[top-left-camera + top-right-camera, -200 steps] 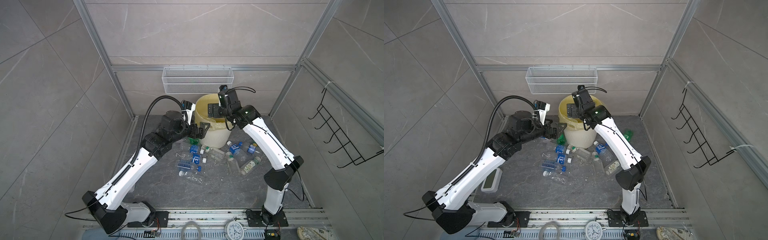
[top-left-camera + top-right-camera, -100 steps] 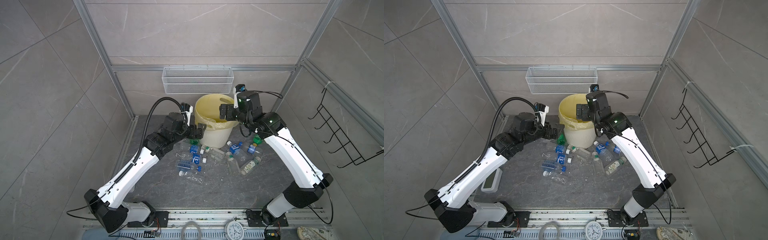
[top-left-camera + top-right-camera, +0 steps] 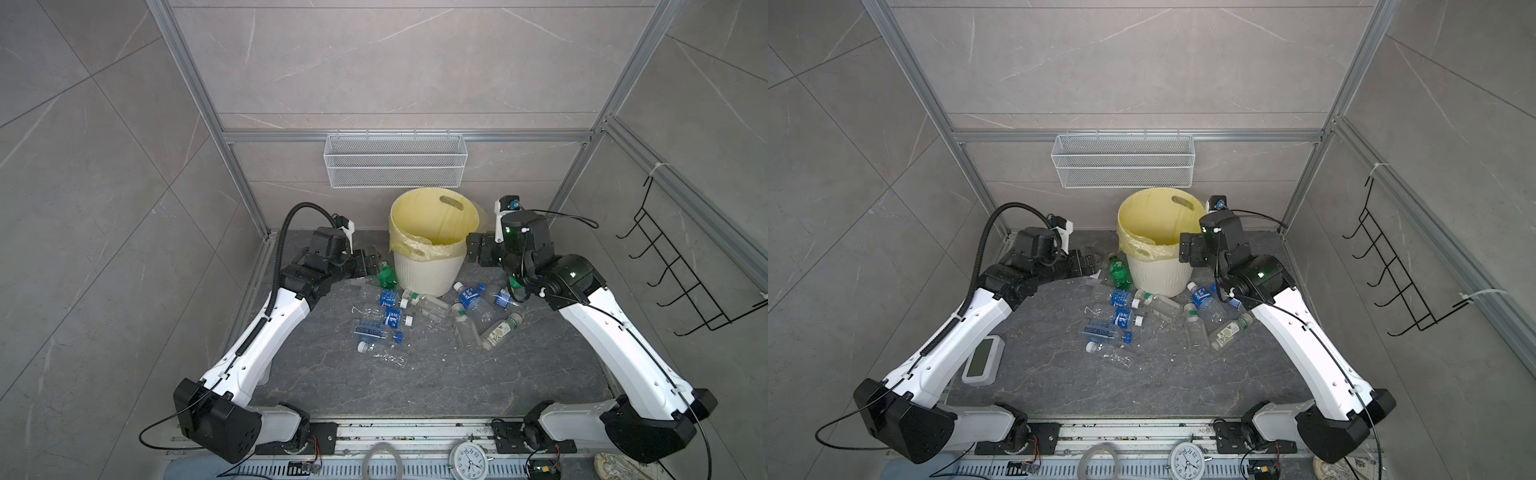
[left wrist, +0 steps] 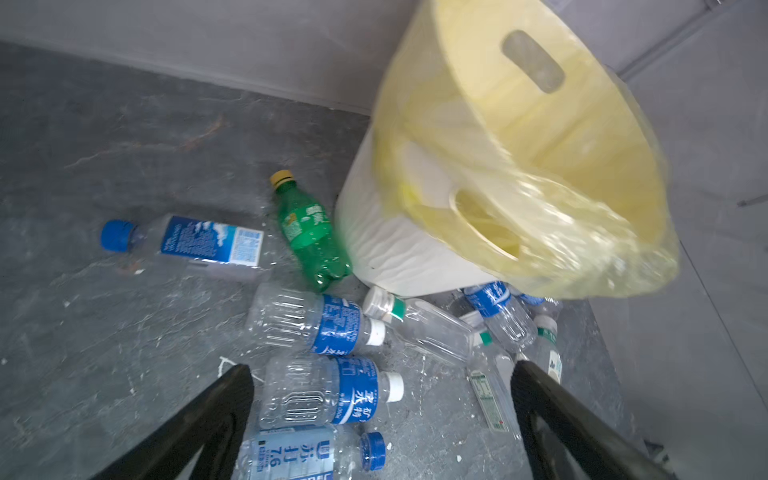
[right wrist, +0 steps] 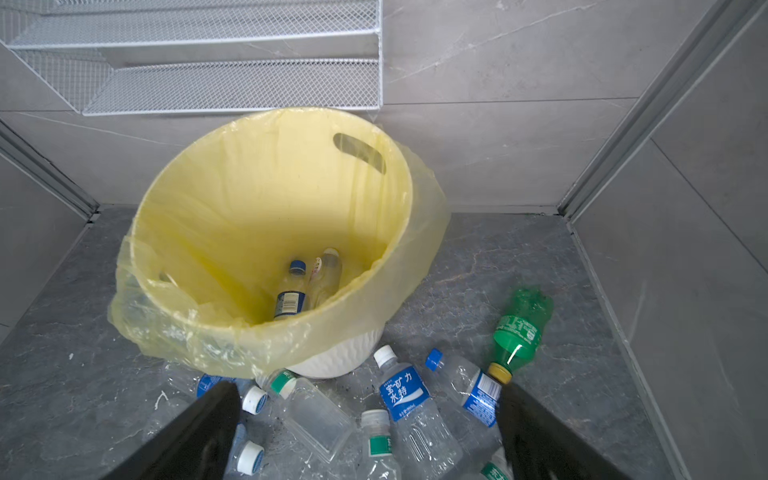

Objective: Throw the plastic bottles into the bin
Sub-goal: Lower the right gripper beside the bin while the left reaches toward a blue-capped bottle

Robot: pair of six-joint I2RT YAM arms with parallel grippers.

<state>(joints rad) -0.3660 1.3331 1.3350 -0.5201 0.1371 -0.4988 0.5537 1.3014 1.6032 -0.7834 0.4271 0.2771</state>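
The bin (image 3: 428,274) is a cream-white ribbed bucket with a yellow liner, standing at the back of the floor. Several plastic bottles (image 3: 386,318) lie scattered in front of it, mostly clear with blue labels. One green bottle (image 3: 1119,272) leans at the bin's left side, another (image 5: 519,332) lies to its right. Two bottles (image 5: 291,291) rest inside the bin. My left gripper (image 3: 370,262) hangs open just left of the bin, above the clear bottles (image 4: 328,390). My right gripper (image 3: 473,253) hangs open beside the bin's right rim, holding nothing.
A white wire mesh basket (image 3: 395,166) hangs on the back wall above the bin. A black wire rack (image 3: 681,282) is fixed to the right wall. A small white device with a screen (image 3: 982,361) lies under the left arm. A clock (image 3: 467,459) sits at the front rail.
My right gripper has swung from above the bin's mouth out to the right of its rim. My left gripper has drawn back a little to the left, away from the bin.
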